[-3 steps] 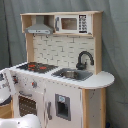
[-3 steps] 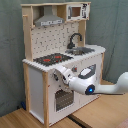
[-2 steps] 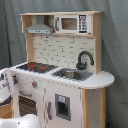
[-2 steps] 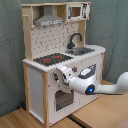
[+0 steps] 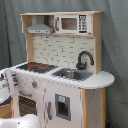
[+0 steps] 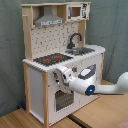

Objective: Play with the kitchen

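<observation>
Sink [image 5: 73,74] of kitchen [image 6: 75,65] apparently bare, hand [image 6: 61,76] at oven front, grip state unclear

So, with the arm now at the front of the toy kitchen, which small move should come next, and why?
Probably a small move back from the oven door. In the second exterior view the gripper sits at the kitchen front, just below the hob and above the oven window. Whether it already touches anything cannot be seen.

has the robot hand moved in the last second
No clear move. In the second exterior view the hand hangs at the same spot before the kitchen front, below the hob.
</observation>
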### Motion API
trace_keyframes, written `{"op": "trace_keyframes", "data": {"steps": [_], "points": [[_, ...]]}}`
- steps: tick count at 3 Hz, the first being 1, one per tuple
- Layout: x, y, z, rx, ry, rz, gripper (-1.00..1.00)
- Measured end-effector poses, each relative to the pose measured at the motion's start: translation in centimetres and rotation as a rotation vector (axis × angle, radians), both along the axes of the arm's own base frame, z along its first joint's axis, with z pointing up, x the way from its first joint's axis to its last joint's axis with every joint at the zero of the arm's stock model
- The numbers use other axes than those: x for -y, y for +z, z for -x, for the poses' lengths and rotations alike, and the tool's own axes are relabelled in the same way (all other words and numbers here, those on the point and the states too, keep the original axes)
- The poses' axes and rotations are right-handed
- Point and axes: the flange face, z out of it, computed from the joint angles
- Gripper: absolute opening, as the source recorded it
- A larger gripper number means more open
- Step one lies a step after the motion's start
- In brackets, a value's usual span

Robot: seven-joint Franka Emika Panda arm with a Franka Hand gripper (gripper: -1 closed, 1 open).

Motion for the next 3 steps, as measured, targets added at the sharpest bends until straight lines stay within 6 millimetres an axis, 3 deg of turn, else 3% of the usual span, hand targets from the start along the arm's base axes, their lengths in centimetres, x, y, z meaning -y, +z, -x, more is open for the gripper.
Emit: {"op": "trace_keyframes", "data": {"steps": [1,3], "points": [[-1.4,1.4,3.6,0.036,0.021,0.029,1.0],[-0.7,3.8,8.3,0.091,-0.009,0.06,1.0]]}}
